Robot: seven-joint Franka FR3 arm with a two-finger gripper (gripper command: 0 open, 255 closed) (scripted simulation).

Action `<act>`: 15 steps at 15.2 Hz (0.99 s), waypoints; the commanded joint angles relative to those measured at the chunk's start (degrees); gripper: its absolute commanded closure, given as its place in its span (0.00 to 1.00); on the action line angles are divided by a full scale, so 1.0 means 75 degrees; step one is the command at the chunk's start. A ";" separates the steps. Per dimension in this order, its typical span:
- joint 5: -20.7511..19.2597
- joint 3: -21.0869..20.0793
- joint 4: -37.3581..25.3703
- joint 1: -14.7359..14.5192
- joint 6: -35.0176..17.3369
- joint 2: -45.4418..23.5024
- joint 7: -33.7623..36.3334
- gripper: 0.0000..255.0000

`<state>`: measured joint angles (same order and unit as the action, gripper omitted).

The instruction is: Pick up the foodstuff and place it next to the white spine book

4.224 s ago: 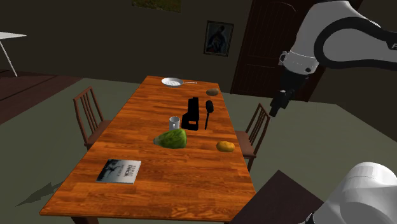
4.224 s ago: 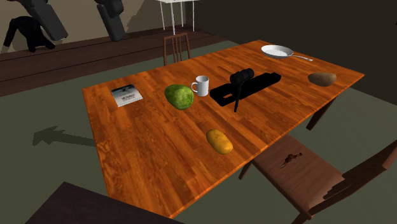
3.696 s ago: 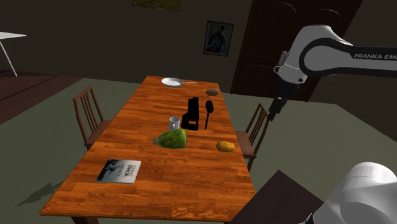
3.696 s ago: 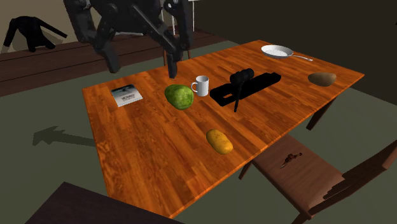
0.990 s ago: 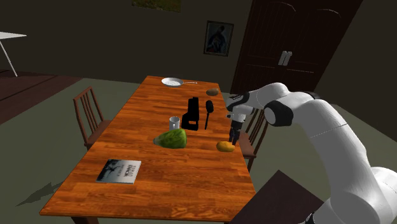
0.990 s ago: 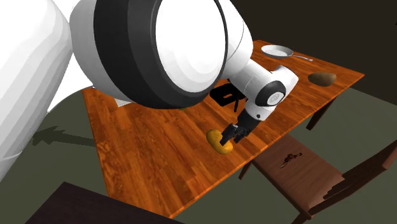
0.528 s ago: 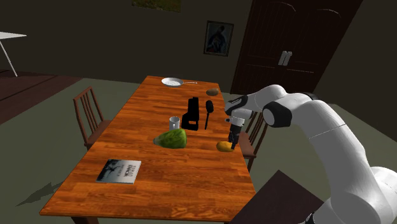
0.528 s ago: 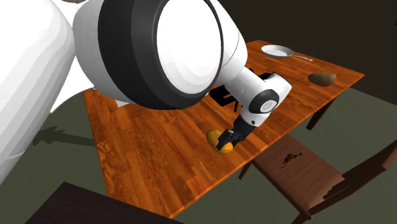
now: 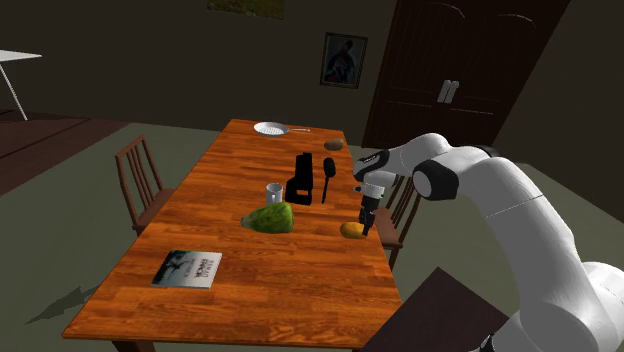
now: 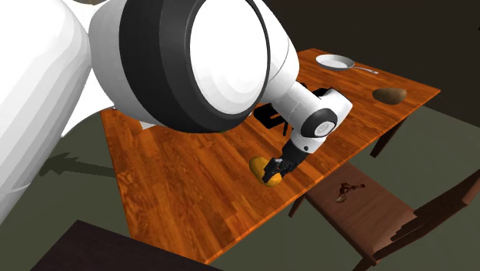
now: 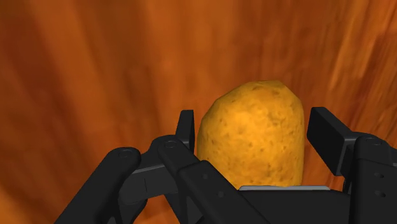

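Here the gripper (image 11: pixel 254 130) straddles the potato (image 11: pixel 251 114), fingers (image 11: pixel 331 137) apart: grasp pending. Next, close and lift toward the distant book (image 9: pixel 187 268).

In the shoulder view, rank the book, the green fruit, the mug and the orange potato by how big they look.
1. book, though it lies nearest the camera.
2. green fruit.
3. mug and orange potato: too alike to rank.

Bare tabletop (image 9: pixel 290 272) between potato (image 9: pixel 350 231) and book (image 9: pixel 187 268); green fruit (image 9: pixel 268 218), mug (image 9: pixel 274 192) stand just beyond that gap.
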<state>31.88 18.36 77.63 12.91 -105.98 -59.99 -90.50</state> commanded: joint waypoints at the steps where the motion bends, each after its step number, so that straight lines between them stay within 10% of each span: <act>1: 0.0002 -0.0002 0.0000 -0.0001 -0.0002 -0.0001 0.0000 1.00; 15: -0.0128 0.0136 0.0335 -0.0111 0.0324 0.0660 0.0083 1.00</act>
<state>31.03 19.27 79.87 12.19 -103.82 -55.58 -89.97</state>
